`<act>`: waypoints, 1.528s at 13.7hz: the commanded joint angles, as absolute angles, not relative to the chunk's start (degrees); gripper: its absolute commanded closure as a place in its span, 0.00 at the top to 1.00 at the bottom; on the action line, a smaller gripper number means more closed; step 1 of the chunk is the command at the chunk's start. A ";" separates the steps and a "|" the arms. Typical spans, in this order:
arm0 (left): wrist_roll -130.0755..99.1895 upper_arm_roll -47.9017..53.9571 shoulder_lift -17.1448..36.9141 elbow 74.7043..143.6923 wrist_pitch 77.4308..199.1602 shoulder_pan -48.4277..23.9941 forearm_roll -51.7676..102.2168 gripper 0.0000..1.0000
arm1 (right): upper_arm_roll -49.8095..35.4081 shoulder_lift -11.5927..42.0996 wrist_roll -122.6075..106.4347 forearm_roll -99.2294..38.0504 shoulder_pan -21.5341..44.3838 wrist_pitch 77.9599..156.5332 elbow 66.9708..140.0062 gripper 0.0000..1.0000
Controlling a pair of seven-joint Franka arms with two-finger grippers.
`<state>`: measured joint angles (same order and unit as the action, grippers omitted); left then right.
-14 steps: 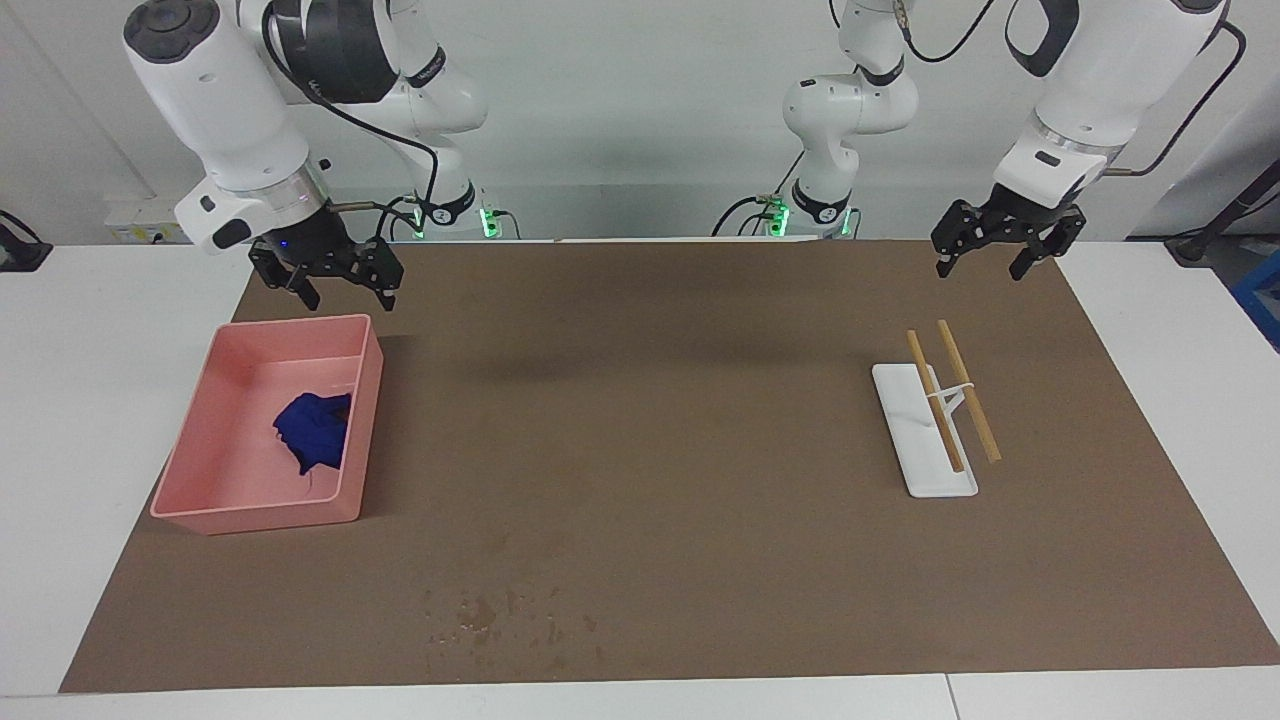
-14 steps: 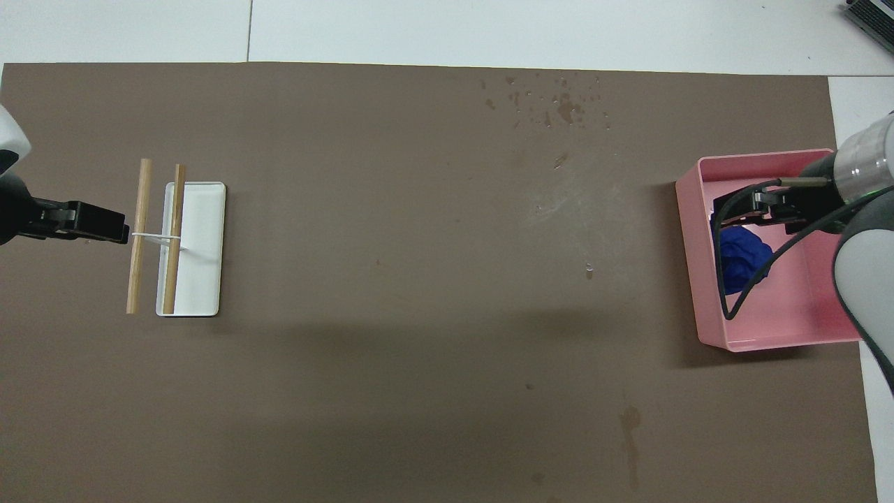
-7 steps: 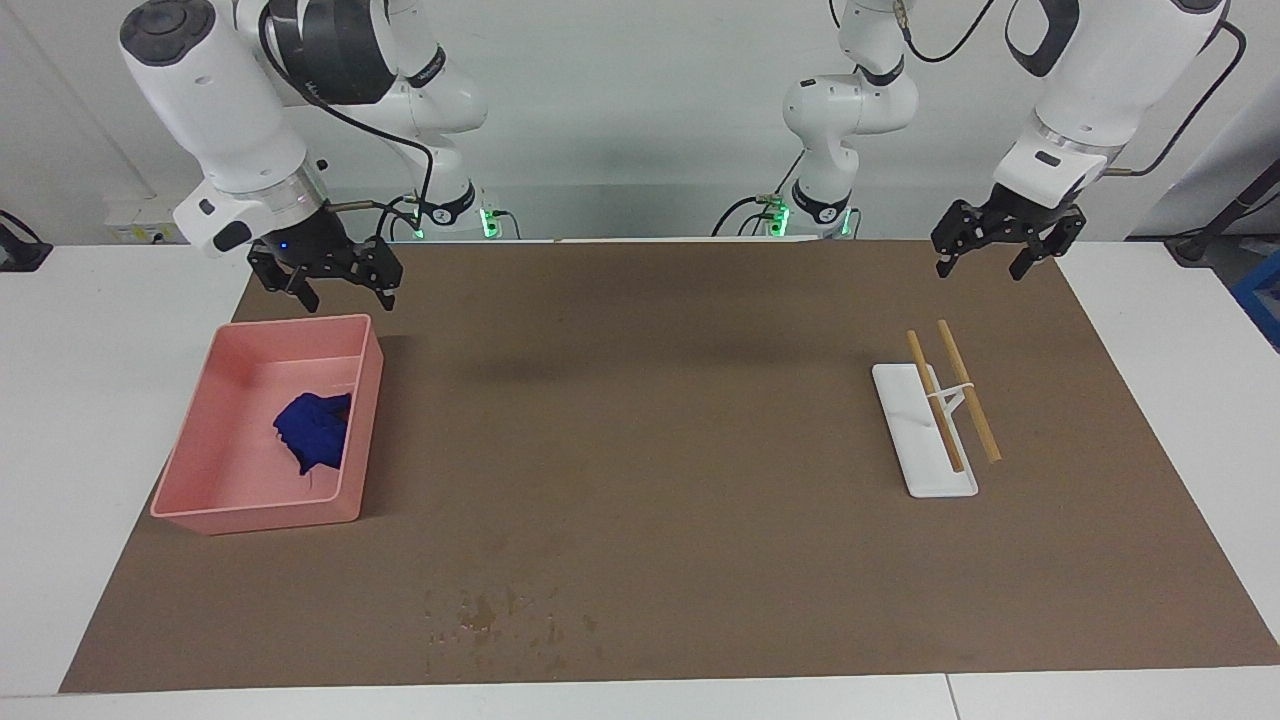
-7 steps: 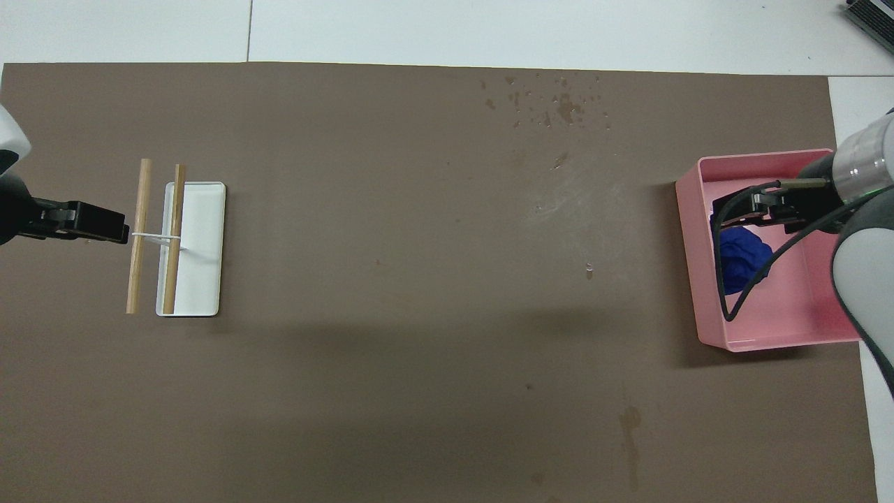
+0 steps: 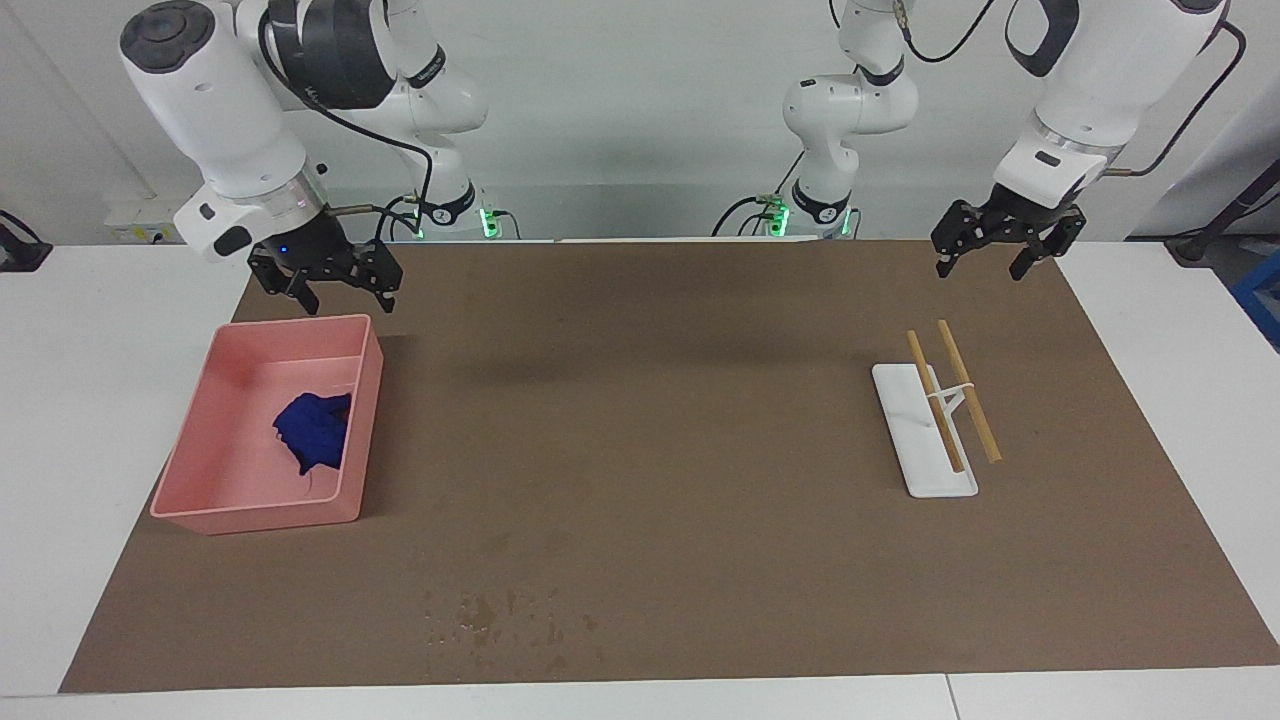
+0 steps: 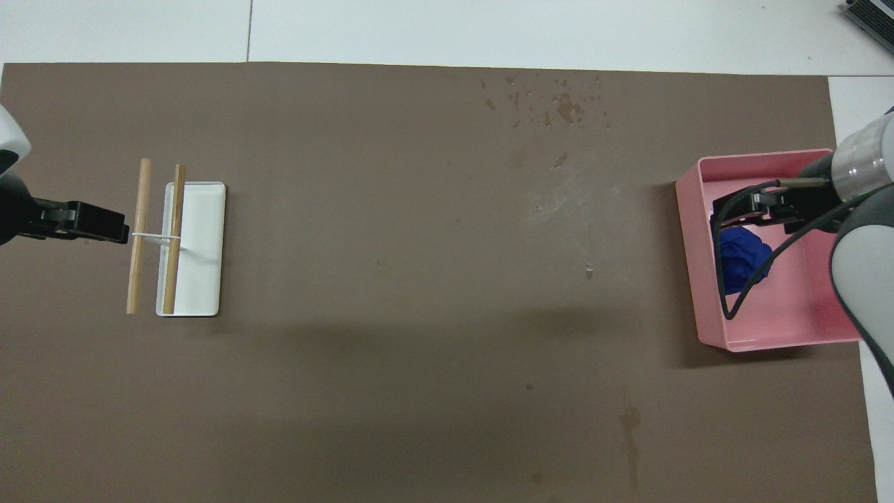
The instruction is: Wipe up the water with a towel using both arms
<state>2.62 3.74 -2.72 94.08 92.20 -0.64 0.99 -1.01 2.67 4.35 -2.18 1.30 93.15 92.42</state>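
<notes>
The towel is a crumpled dark blue cloth lying in a pink bin at the right arm's end of the table. Water shows as scattered droplets and blotches on the brown mat near its edge farthest from the robots, also seen from overhead as water. My right gripper hangs open over the bin, holding nothing; in the overhead view the right gripper overlaps the towel. My left gripper hangs open and empty over the mat's edge at the left arm's end.
A white tray carrying two wooden sticks lies on the mat below the left gripper's side. A faint darker streak marks the mat nearer the robots. The brown mat covers most of the white table.
The right gripper has stayed still over the bin. The left gripper, towel and water have not visibly moved.
</notes>
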 commanded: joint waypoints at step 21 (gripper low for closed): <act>3.43 3.69 -3.60 94.75 91.58 -0.35 1.41 1.00 | -0.79 -1.14 3.08 -2.02 1.14 90.09 91.93 1.00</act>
